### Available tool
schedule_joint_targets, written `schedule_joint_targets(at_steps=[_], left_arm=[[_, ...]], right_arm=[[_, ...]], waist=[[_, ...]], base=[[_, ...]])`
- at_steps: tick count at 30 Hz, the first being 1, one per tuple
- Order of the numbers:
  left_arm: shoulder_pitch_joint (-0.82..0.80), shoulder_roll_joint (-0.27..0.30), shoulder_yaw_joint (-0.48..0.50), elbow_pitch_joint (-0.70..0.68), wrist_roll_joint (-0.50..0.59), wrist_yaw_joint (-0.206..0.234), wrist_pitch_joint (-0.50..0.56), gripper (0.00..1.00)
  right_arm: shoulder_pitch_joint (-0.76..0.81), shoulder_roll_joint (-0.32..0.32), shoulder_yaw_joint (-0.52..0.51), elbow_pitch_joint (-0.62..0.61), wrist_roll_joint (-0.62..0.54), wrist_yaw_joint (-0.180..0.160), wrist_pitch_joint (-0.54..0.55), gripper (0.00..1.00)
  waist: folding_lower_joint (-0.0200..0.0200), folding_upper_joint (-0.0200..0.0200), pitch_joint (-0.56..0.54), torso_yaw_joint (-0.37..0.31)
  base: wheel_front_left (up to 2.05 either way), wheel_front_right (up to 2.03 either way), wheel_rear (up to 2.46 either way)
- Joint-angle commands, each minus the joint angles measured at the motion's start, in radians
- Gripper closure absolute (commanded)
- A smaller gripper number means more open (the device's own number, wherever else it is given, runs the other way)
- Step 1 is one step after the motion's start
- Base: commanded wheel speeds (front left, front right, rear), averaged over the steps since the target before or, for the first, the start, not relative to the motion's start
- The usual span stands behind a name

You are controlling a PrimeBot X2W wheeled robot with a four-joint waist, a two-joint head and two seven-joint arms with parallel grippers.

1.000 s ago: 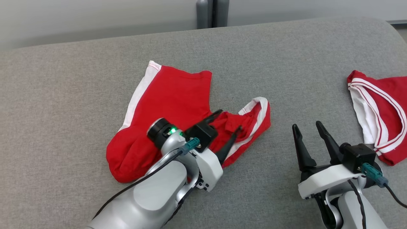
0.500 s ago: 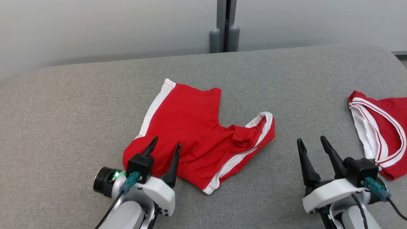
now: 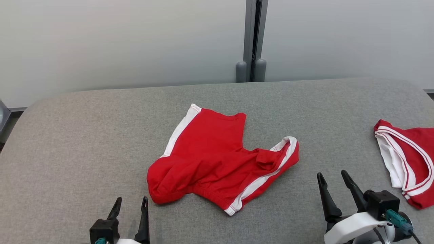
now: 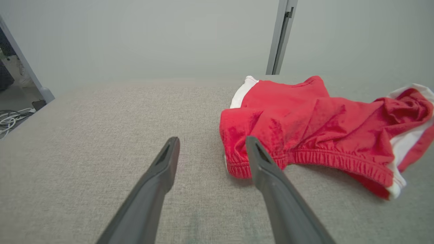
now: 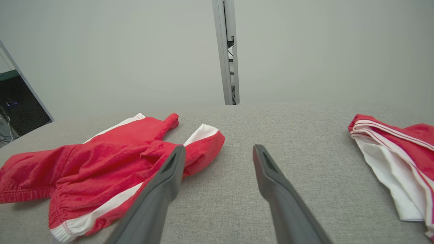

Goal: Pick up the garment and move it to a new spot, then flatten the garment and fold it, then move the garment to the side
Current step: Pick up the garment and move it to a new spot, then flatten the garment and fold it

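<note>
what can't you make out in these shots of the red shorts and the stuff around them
- Second red garment: head view and right wrist view, cut off by the right edge, so its type is unclear.
- Red shorts: all views, the bunched waistband end folds over itself, hiding the layers beneath.
- Cables: left wrist view, small, cut by the left edge.

Grey fabric surface point(image 3: 84, 135), pale wall point(image 3: 101, 40), post point(image 3: 251, 34)

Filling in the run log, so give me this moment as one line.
garment: red shorts crumpled, unfolded | left gripper: open, empty, off the shorts | right gripper: open, empty | aside: second red garment
</note>
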State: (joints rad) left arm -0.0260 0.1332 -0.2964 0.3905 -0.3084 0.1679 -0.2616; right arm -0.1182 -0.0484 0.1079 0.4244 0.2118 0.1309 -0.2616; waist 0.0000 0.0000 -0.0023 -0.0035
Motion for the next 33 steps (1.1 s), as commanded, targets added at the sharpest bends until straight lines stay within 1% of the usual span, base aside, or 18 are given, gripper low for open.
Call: schedule_joint_targets(at_steps=[1,8,15,17,21,25,29,31,33], left_arm=[[0.035,-0.009,0.038,-0.012,0.024,-0.011,-0.004,0.0],[0.106,-0.044,0.141,-0.027,0.081,-0.045,-0.004,0.0],[0.102,-0.067,0.182,-0.032,0.117,-0.074,-0.005,0.0],[0.093,-0.072,0.173,-0.032,0.124,-0.097,-0.005,0.0],[0.06,-0.079,0.108,-0.001,0.121,-0.163,-0.005,0.0],[0.003,-0.081,-0.016,0.038,0.035,-0.226,-0.005,0.0],[-0.058,-0.079,-0.163,0.127,-0.104,-0.266,-0.003,0.0],[-0.089,-0.079,-0.218,0.16,-0.168,-0.274,-0.003,0.0],[-0.113,-0.079,-0.265,0.193,-0.21,-0.281,-0.002,0.0]], right_arm=[[0.018,-0.005,-0.001,0.001,-0.006,0.0,-0.004,0.0],[0.06,-0.005,-0.012,0.006,-0.007,0.0,-0.004,0.0],[0.052,-0.005,-0.008,0.003,-0.005,0.0,-0.004,0.0],[0.044,-0.005,-0.008,-0.001,-0.006,0.0,-0.004,0.0],[0.029,-0.005,-0.007,-0.004,-0.01,0.0,-0.004,0.0],[0.001,-0.005,-0.003,-0.007,-0.013,0.0,-0.004,0.0],[-0.022,-0.005,-0.002,-0.003,-0.021,0.0,-0.004,0.0],[-0.031,-0.005,-0.004,-0.004,-0.023,0.0,-0.004,0.0],[-0.038,-0.007,-0.005,-0.006,-0.026,0.0,-0.004,0.0]], waist=[[0.0,0.0,-0.012,0.006],[0.0,0.0,-0.032,0.014],[0.0,0.0,-0.019,0.012],[0.0,0.0,-0.01,0.012],[0.0,0.0,0.018,0.007],[0.0,0.0,0.063,-0.009],[0.0,0.0,0.094,-0.033],[0.0,0.0,0.107,-0.046],[0.0,0.0,0.12,-0.057]], base=[[0.0,0.0,0.0],[0.0,0.0,0.0],[0.0,0.0,0.0],[0.0,0.0,0.0],[0.0,0.0,0.0],[0.0,0.0,0.0],[0.0,0.0,0.0],[0.0,0.0,0.0],[0.0,0.0,0.0]])
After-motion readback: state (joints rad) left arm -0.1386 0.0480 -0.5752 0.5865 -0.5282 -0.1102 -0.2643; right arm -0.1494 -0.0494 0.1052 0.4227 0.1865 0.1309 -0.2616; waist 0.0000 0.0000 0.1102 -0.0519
